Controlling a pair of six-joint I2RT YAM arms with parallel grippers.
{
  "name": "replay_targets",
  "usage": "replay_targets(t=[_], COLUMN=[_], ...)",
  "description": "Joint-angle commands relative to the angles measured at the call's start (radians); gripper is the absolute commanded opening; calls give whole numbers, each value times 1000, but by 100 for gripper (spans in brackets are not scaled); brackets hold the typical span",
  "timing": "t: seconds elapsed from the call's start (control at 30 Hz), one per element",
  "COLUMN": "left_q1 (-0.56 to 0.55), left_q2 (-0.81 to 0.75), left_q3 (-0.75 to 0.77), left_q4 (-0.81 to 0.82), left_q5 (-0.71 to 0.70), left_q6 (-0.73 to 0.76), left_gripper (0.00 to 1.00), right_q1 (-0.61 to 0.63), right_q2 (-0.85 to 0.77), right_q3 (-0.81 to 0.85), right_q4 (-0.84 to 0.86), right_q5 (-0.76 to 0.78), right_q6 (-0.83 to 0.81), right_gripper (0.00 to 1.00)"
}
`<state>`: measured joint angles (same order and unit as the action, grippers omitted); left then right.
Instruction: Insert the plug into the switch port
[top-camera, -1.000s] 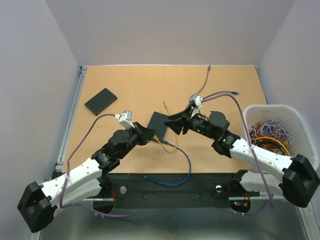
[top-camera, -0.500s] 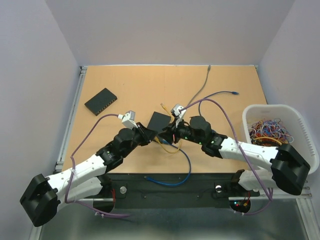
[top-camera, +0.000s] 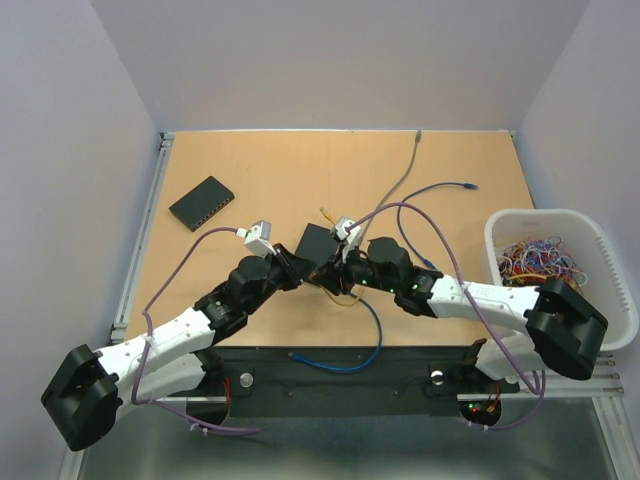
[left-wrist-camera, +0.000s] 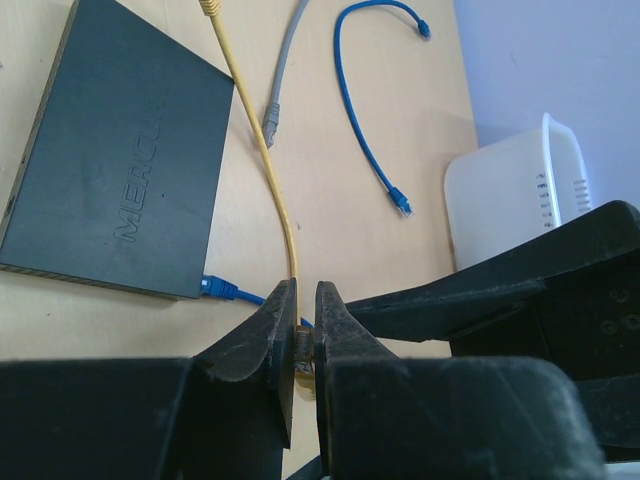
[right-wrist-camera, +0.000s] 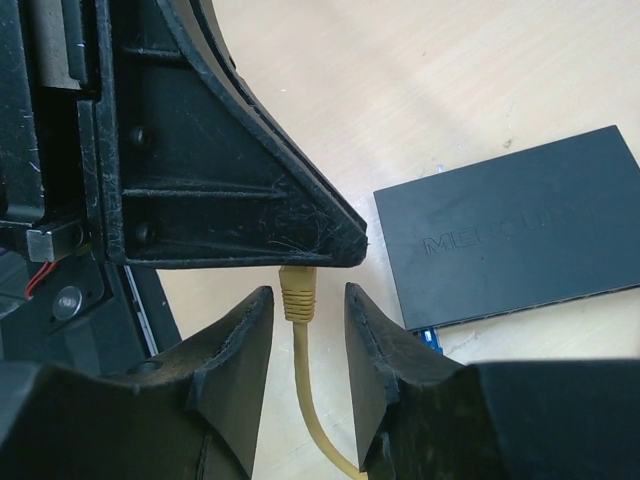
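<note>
The dark switch (top-camera: 315, 240) lies flat at the table's middle, also in the left wrist view (left-wrist-camera: 110, 150) and the right wrist view (right-wrist-camera: 510, 235). A blue plug (left-wrist-camera: 218, 289) sits in its near edge. My left gripper (left-wrist-camera: 300, 300) is shut on the yellow plug (left-wrist-camera: 301, 350), just in front of the switch, and its yellow cable (left-wrist-camera: 262, 150) runs away over the table. My right gripper (right-wrist-camera: 307, 289) is open and straddles the same plug's yellow boot (right-wrist-camera: 298, 292), with a gap on each side. It faces the left gripper's finger (right-wrist-camera: 220, 200). From above, both grippers meet (top-camera: 318, 272).
A second black switch (top-camera: 200, 203) lies at the far left. A white bin (top-camera: 560, 222) full of cables stands at the right. A grey cable (top-camera: 405, 170) and a blue patch cable (top-camera: 450, 186) lie behind; another blue cable (top-camera: 370, 340) loops over the near edge.
My right arm has come down and a little left to meet the left gripper, and its jaws have narrowed around the yellow boot. The left gripper keeps its hold and place.
</note>
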<state>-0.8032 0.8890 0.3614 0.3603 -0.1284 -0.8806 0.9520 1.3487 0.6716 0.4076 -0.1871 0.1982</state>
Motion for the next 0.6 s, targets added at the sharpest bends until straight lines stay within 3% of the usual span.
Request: replay_targets(t=[0.0, 0.57], left_q1=[1, 1], left_q2=[-1, -7], left_q3=[36, 27], left_q4=[42, 46], left_q5=[-14, -10], left_q6=[3, 5], left_gripper=[0, 0], right_q1=[17, 30], right_q2=[20, 35], right_q3=[37, 45], right_q4=[65, 86], right_q5=[5, 31], right_q6=[-6, -2], right_gripper=[39, 20])
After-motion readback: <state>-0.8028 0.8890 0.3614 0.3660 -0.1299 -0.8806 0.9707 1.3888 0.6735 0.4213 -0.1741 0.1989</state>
